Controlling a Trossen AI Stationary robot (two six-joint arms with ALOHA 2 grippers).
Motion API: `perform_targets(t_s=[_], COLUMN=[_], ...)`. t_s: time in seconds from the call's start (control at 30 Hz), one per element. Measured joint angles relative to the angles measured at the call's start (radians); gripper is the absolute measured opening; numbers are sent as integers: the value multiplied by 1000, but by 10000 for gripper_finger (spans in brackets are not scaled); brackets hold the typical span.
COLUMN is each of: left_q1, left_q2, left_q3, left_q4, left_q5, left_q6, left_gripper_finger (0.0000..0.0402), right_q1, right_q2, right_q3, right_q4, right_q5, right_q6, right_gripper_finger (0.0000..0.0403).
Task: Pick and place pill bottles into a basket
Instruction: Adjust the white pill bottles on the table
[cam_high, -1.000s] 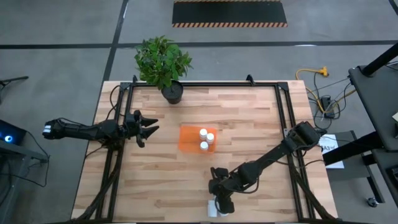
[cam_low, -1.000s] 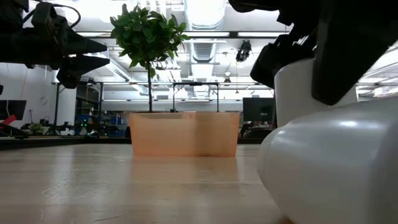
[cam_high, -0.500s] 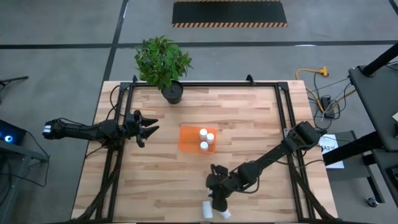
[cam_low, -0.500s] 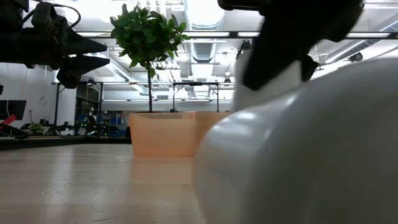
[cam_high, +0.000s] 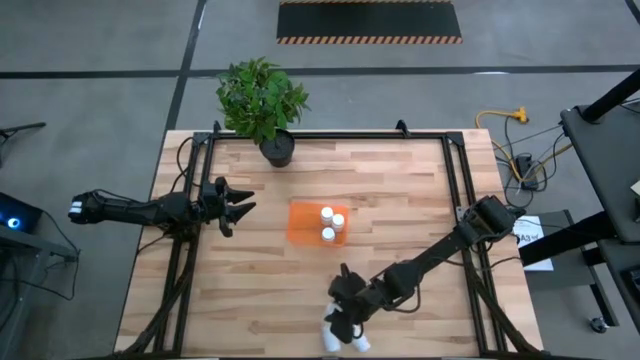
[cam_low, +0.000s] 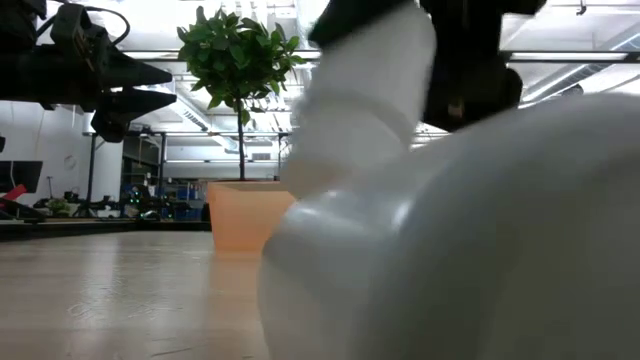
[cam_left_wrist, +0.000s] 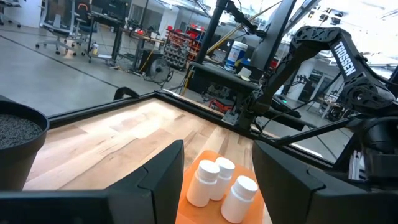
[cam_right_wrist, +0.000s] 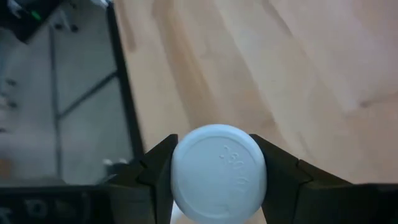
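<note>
Surroundings: I saw a potted plant (cam_high: 262, 100) at the far edge of the worktop (cam_high: 400, 190), well apart from the orange basket (cam_high: 305, 222) near the middle.
In the way: from the low view, a lying pill bottle (cam_low: 480, 250) sat right against the lens and blocked most of the basket (cam_low: 240, 215) behind it.
Basket contents: I counted three pill bottles (cam_high: 331, 223) standing together at the basket's right end; the left wrist view showed them too (cam_left_wrist: 217, 180).
Right gripper: the right gripper (cam_high: 343, 312) was at the near edge of the worktop, its fingers (cam_right_wrist: 155, 171) closed on either side of a pill bottle's white cap (cam_right_wrist: 217, 174).
Other bottles: two more lay at the near edge, just beside that gripper (cam_high: 344, 340).
Left gripper: the left gripper (cam_high: 240, 206) hung above the worktop's left side, jaws a little apart, holding nothing.
Writing: I read "TROSSEN" on the far arm (cam_left_wrist: 345, 53) in the left wrist view; raised digits on the cap were too faint to read.
Change: over the last second the right gripper had shifted left along the near edge and taken hold of the bottle; the left arm had not moved.
</note>
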Motion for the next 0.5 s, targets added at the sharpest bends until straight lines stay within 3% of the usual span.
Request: perform_targets(t_s=[0.5], left_q1=[0], left_q2=[0], left_q3=[0], left_q4=[0], left_q5=[0], left_q6=[0], left_gripper_finger=[173], right_q1=[11], right_q2=[0], right_q3=[-5], right_q4=[187], right_q5=[135], right_q6=[327], right_gripper_finger=[158])
